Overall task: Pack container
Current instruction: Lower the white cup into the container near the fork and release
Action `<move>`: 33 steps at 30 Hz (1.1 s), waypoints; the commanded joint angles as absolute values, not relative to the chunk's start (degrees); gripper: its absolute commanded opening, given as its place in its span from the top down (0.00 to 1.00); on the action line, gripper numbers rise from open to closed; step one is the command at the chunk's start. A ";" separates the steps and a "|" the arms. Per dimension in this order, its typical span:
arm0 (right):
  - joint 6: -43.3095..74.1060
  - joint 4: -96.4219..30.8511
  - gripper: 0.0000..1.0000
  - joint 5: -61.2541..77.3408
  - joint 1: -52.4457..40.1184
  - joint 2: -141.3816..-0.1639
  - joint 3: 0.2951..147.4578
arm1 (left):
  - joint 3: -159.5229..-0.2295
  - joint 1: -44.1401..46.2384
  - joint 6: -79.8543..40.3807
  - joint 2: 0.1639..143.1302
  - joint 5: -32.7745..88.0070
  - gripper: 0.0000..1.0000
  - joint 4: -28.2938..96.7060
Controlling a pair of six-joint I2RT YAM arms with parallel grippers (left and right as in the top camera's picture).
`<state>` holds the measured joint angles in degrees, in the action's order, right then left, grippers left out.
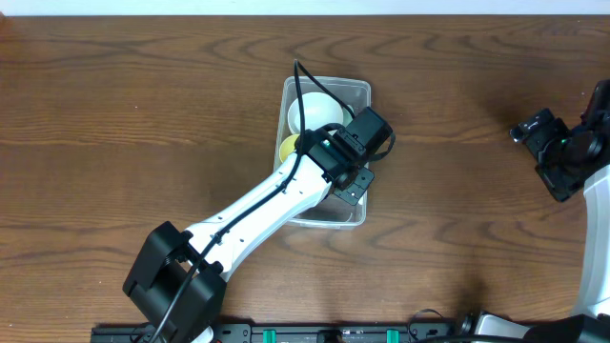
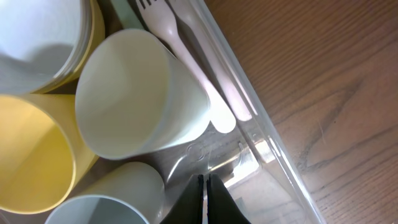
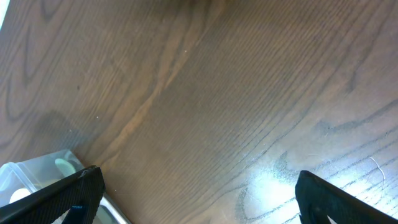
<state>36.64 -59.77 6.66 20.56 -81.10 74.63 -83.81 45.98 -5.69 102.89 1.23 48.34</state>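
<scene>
The clear plastic container (image 1: 355,91) stands at the table's middle and holds cups and cutlery. My left gripper (image 2: 204,199) is shut and empty, its tips above the container near the clear wall (image 2: 273,155). In the left wrist view a pale green cup (image 2: 140,93), a yellow cup (image 2: 31,149), a pale blue cup (image 2: 112,199), stacked bowls (image 2: 43,37) and a pale pink fork and spoon (image 2: 186,56) lie inside. My right gripper (image 3: 199,186) is open and empty over bare wood at the far right (image 1: 558,152).
The container's corner (image 3: 37,177) shows at the lower left of the right wrist view. The left arm (image 1: 257,210) crosses the container's near half in the overhead view. Dark wood table (image 1: 143,114) surrounds everything.
</scene>
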 commanded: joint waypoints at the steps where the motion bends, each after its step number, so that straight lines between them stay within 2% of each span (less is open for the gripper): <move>1: 36.36 -59.79 0.01 6.68 21.04 -81.30 74.98 | -83.35 46.11 -4.91 103.72 0.38 0.94 48.77; 25: 36.36 -59.79 0.01 6.68 21.04 -81.30 74.98 | -83.33 46.11 -4.95 103.72 0.40 0.94 48.64; 29: 36.36 -59.79 0.01 6.68 21.04 -81.30 74.98 | -83.31 46.11 -4.95 103.74 0.43 0.83 48.53; 31: 36.36 -59.79 0.01 6.68 21.04 -81.30 74.98 | -82.94 46.11 -4.93 103.74 0.43 0.73 48.53; 33: 36.36 -59.79 0.01 6.68 21.04 -81.30 74.98 | -82.11 46.11 -4.93 103.74 0.40 0.68 48.51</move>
<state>36.64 -59.77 6.66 20.56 -81.10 74.63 -83.68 45.98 -5.43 102.89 1.06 48.23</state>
